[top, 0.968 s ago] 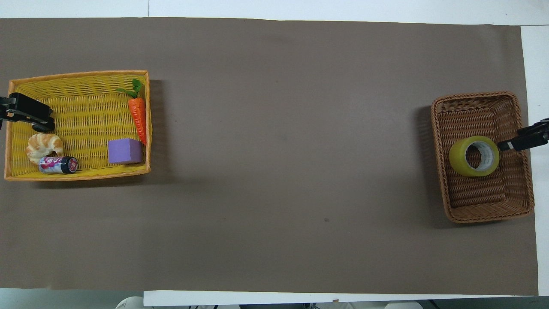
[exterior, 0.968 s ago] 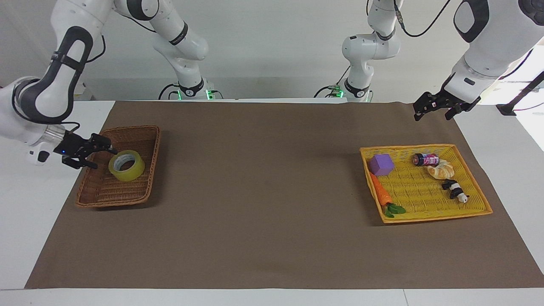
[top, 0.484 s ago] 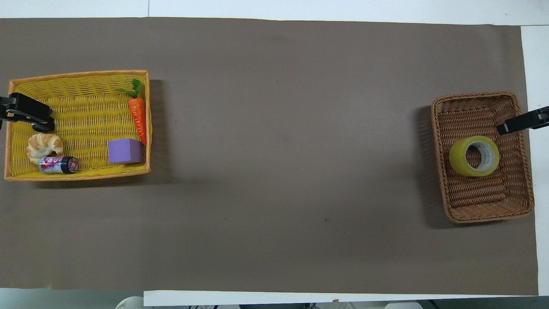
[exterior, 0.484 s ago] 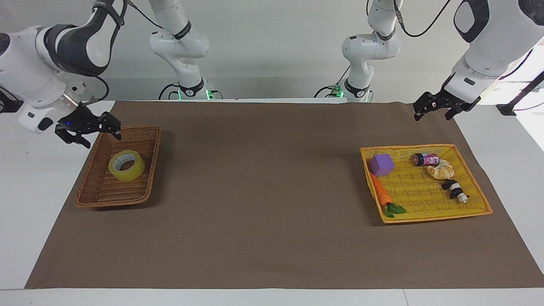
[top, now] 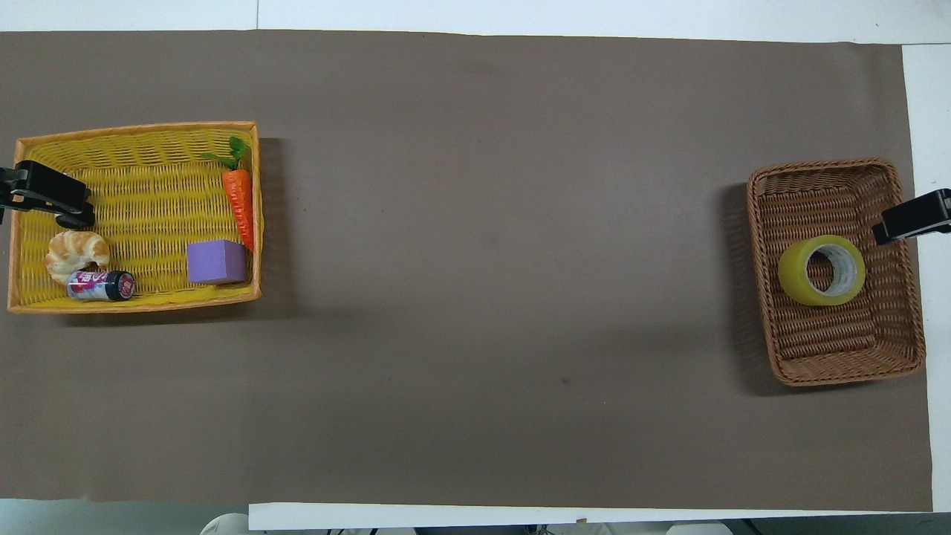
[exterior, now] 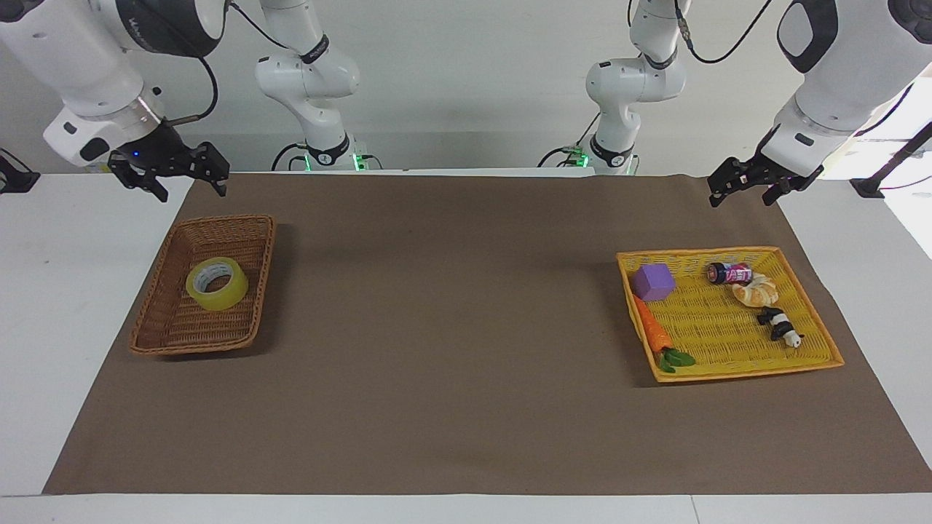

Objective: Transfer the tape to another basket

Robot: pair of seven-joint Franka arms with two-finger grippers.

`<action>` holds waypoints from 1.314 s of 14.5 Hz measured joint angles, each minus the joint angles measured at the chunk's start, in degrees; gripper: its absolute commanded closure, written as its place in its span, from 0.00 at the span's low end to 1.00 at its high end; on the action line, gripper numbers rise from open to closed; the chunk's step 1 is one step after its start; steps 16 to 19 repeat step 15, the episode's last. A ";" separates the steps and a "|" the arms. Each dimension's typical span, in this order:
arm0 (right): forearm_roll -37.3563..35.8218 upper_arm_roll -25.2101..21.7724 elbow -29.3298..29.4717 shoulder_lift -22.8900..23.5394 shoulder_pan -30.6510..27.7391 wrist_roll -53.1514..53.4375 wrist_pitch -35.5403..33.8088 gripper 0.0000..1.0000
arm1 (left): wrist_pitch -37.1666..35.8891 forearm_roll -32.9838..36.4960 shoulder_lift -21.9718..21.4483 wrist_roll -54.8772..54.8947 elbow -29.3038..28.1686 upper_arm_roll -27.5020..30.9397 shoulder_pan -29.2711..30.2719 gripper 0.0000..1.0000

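Observation:
The tape point(exterior: 217, 283) point(top: 821, 270), a yellow roll with a pale core, lies flat in the brown wicker basket point(exterior: 256, 291) point(top: 817, 166) at the right arm's end of the table. My right gripper point(exterior: 191, 188) point(top: 912, 223) hangs open high in the air over the basket's outer rim, clear of the tape and holding nothing. My left gripper point(exterior: 740, 198) point(top: 74, 208) waits open and empty, raised over the outer edge of the yellow basket point(exterior: 728, 331) point(top: 148, 200).
The yellow basket at the left arm's end holds a purple cube point(exterior: 653, 282), a carrot point(exterior: 654, 331), a can point(exterior: 729, 274), a croissant point(exterior: 756, 292) and a small panda toy point(exterior: 779, 325). A brown mat point(exterior: 451, 313) covers the table between the baskets.
My right gripper has risen from beside the tape in the wicker basket, still open. The tape and the left arm have not moved.

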 measured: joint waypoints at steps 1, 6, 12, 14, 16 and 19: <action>-0.05 -0.05 -0.01 -0.06 0.08 0.90 -0.24 0.00 | 0.00 0.00 0.00 0.00 0.00 0.00 0.00 0.00; -0.09 -0.91 -0.12 -0.05 -1.40 2.27 -0.25 0.00 | 0.00 0.00 0.00 0.00 0.00 0.00 0.00 0.00; -0.09 -1.03 -0.23 -0.25 -1.95 3.25 -0.85 0.00 | 0.00 0.00 0.00 0.00 0.00 0.00 0.00 0.00; -0.09 -1.03 -1.02 -0.76 -1.95 3.28 -1.14 0.00 | 0.00 0.00 0.00 0.00 0.00 0.00 0.00 0.00; -0.09 -1.03 -1.39 -1.04 -1.96 3.28 -1.16 0.00 | 0.00 0.00 0.00 0.00 0.00 0.00 0.00 0.00; -0.09 -1.03 -1.39 -1.04 -1.96 3.28 -1.16 0.00 | 0.00 0.00 0.00 0.00 0.00 0.00 0.00 0.00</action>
